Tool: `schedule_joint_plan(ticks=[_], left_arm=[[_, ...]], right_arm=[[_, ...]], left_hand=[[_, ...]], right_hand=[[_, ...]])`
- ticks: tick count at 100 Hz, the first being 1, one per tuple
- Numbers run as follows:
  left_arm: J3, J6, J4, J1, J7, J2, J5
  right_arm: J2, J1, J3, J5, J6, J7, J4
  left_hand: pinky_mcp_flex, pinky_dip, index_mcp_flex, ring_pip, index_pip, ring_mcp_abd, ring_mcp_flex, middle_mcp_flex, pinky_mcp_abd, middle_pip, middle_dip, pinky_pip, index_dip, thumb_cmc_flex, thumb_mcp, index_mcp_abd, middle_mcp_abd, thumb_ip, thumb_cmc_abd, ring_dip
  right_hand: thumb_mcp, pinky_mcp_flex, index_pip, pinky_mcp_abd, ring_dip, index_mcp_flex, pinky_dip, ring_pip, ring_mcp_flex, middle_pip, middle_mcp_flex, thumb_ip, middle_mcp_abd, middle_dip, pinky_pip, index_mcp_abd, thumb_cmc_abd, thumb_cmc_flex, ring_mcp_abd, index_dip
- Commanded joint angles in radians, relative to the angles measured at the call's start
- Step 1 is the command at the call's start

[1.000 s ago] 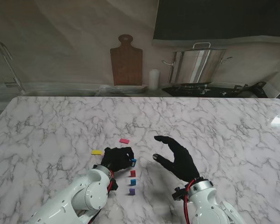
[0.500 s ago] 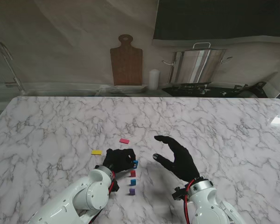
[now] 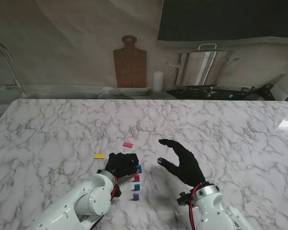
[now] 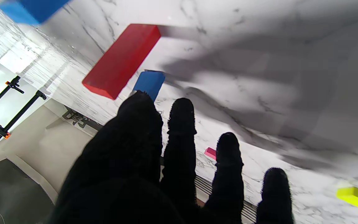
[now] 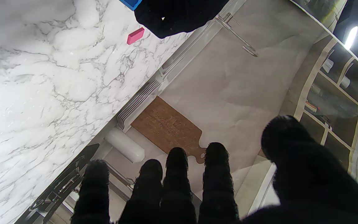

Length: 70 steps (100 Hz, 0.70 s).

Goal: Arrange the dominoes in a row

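Observation:
Three small dominoes stand in a row running toward me: red [image 3: 137, 178], blue [image 3: 137, 187], purple [image 3: 135, 196]. At the row's far end, another blue domino [image 3: 138, 168] sits at the fingertips of my left hand [image 3: 121, 164]. In the left wrist view this blue domino [image 4: 149, 83] is pinched at the thumb tip beside the index finger, its end on the marble next to the red domino [image 4: 123, 59]. My right hand [image 3: 182, 163] hovers to the right of the row, open, fingers spread. A pink domino [image 3: 128, 144] and a yellow domino [image 3: 99, 156] lie flat farther left.
The marble table [image 3: 221, 124] stretches wide on all sides. Along the back wall stand a wooden cutting board [image 3: 130, 62], a white candle [image 3: 157, 81] and a steel pot [image 3: 204, 67] on a stove.
My left hand has drawn slightly nearer to me, bringing the blue domino closer to the red one. The right hand has not moved.

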Motion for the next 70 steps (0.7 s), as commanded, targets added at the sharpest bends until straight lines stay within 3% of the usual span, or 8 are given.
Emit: schedule_joint_plan(ticks=[1, 70], left_arm=[[0.0, -0.001, -0.002, 0.001, -0.011, 0.0, 0.001], [-0.021, -0.034, -0.017, 0.011, -0.033, 0.015, 0.044]], right_arm=[[-0.001, -0.003, -0.001, 0.0, 0.006, 0.0, 0.001], [-0.001, -0.004, -0.001, -0.001, 0.006, -0.001, 0.0]], left_hand=[[-0.025, 0.025, -0.002, 0.006, 0.01, 0.01, -0.024, -0.022, -0.008, 0.019, 0.016, -0.021, 0.029, 0.06, 0.001, -0.009, -0.001, 0.042, 0.04, 0.015], [-0.026, 0.052, -0.004, -0.008, 0.0, 0.0, -0.039, -0.052, -0.011, 0.028, 0.034, -0.054, 0.062, 0.052, 0.014, -0.034, -0.015, 0.045, 0.037, 0.011]], right_hand=[[0.022, 0.001, 0.012, -0.001, -0.011, -0.014, 0.013, -0.006, 0.021, 0.013, -0.009, 0.023, -0.004, 0.006, 0.009, -0.011, 0.022, 0.026, -0.017, 0.013], [0.021, 0.002, 0.012, -0.001, -0.011, -0.014, 0.013, -0.006, 0.021, 0.013, -0.008, 0.023, -0.003, 0.006, 0.009, -0.01, 0.022, 0.026, -0.018, 0.013]])
